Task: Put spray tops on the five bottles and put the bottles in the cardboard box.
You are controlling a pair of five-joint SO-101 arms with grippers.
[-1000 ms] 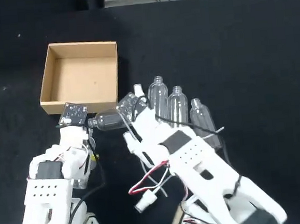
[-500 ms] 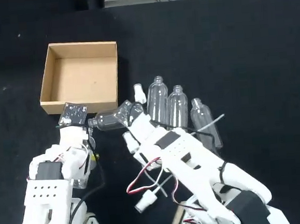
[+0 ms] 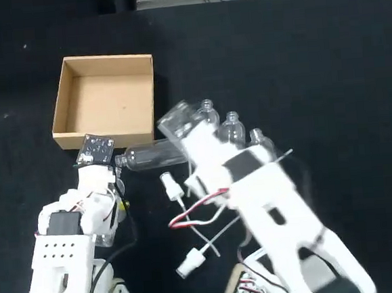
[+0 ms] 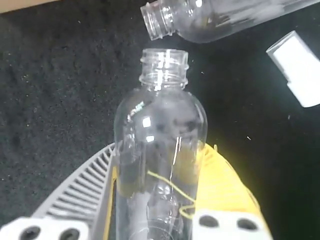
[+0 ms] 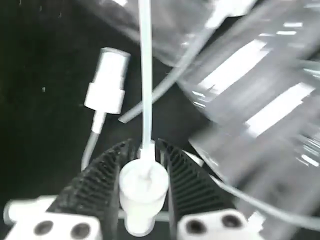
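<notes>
The right gripper [image 5: 142, 150] was pinching a white spray top [image 5: 143, 187] by its cap between two ribbed black jaws, the thin dip tube [image 5: 145, 75] running straight out past the fingertips. Just beyond it a second spray top [image 5: 107, 80] lay loose on the black table [image 3: 313, 76], beside blurred clear plastic.

The left gripper [image 4: 162, 175] was closed on a clear bottle [image 4: 161, 120], one grey jaw and one yellow jaw pressing its sides; the open threaded neck pointed away from the wrist. Near that neck lay an uncapped bottle [image 4: 220, 17] on its side, and a white spray top [image 4: 297, 67] rested well apart from both.

Seen from above, the lying bottle [image 3: 152, 155] sat between the two arms, just in front of the cardboard box [image 3: 107, 136], its mouth toward the left arm [image 3: 85, 209]. A row of three bottles [image 3: 232, 122] lay partly under the right arm [image 3: 268, 202]. Two loose spray tops [image 3: 170, 186] [image 3: 191, 261] lay on the table between the arms. The box stood open, with no bottle inside.
</notes>
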